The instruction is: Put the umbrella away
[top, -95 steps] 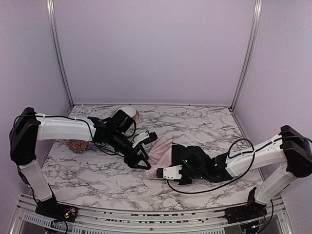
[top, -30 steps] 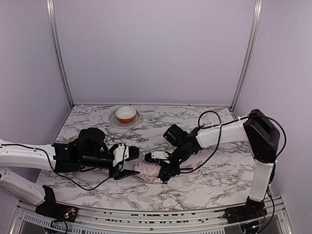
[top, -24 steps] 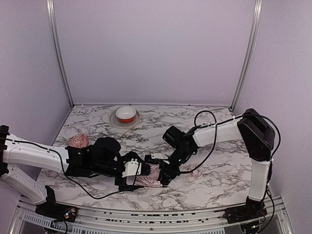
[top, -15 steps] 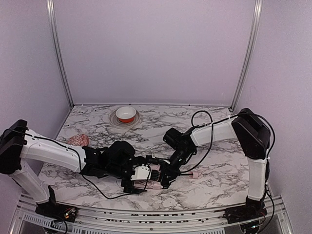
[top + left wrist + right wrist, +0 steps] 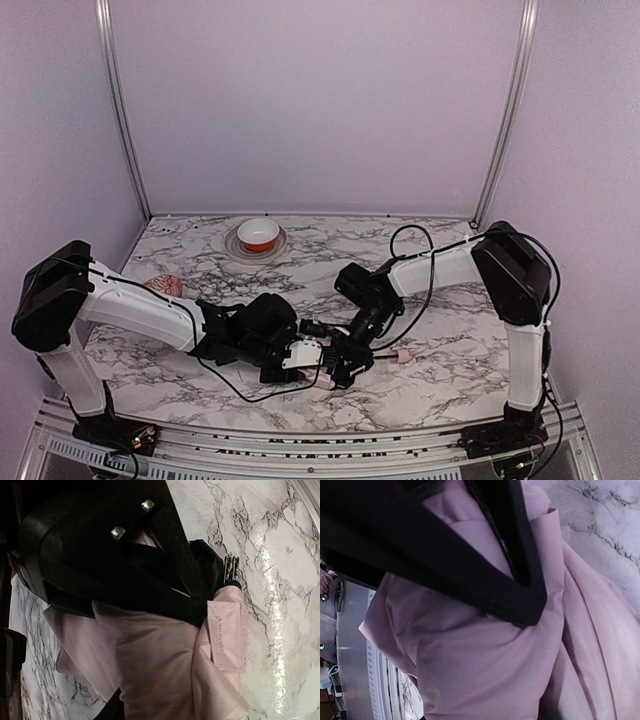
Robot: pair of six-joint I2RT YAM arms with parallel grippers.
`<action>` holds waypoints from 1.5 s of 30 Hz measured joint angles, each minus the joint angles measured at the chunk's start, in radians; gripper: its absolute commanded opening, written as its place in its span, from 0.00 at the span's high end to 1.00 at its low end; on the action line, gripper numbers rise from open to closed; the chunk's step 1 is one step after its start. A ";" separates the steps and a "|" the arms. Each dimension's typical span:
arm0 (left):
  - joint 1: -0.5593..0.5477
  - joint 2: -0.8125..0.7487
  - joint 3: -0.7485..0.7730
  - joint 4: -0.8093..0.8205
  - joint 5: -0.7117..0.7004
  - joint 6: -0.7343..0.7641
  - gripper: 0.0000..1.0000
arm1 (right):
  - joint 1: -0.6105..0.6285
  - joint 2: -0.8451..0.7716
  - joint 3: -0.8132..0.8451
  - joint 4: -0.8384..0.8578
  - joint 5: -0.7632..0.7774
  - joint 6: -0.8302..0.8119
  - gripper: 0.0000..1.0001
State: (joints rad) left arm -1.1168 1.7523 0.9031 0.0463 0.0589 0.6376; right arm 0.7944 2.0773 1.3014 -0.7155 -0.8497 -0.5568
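Marble table (image 5: 450, 300): both arms reach to its near centre, left gripper (image 5: 305, 355) and right gripper (image 5: 342, 365) close together over the umbrella (image 5: 320, 352) — pale pink, largely hidden beneath them. Its handle knob (image 5: 404, 355) protrudes to the right. Bowl (image 5: 259, 234) on plate (image 5: 240, 246) at rear; knobbly ball (image 5: 165, 287) at left.

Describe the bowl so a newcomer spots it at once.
Start at the marble table and look to its far edge, left of the middle. There a red-and-white bowl sits on a round plate; that plate and its smooth sides set it apart from the knobbly pink ball near the left wall.
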 measured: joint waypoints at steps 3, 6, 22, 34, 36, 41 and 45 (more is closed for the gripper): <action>0.003 0.002 0.000 -0.004 0.011 -0.019 0.76 | 0.000 -0.006 0.002 0.000 0.012 0.004 0.60; 0.003 0.007 0.003 -0.005 0.016 -0.041 0.81 | -0.008 -0.031 -0.004 0.002 0.030 0.039 0.51; -0.002 0.027 0.018 -0.005 0.003 -0.064 0.96 | -0.203 -0.229 -0.134 0.143 0.148 0.248 0.46; -0.016 0.027 0.027 -0.019 -0.026 -0.066 1.00 | -0.132 -0.112 -0.169 0.223 0.072 0.325 1.00; -0.021 0.027 0.035 -0.032 -0.036 -0.069 1.00 | -0.135 -0.103 -0.169 0.243 0.048 0.356 1.00; -0.033 0.027 0.072 -0.103 -0.048 -0.085 1.00 | -0.119 -0.079 -0.169 0.338 0.003 0.465 1.00; -0.036 0.031 0.103 -0.161 -0.061 -0.105 1.00 | -0.116 -0.057 -0.169 0.441 -0.018 0.574 1.00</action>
State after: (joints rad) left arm -1.1530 1.7832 1.0061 -0.1143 -0.0017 0.5327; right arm 0.6785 2.0205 1.1324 -0.2745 -0.8673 0.0170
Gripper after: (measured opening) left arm 0.338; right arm 0.008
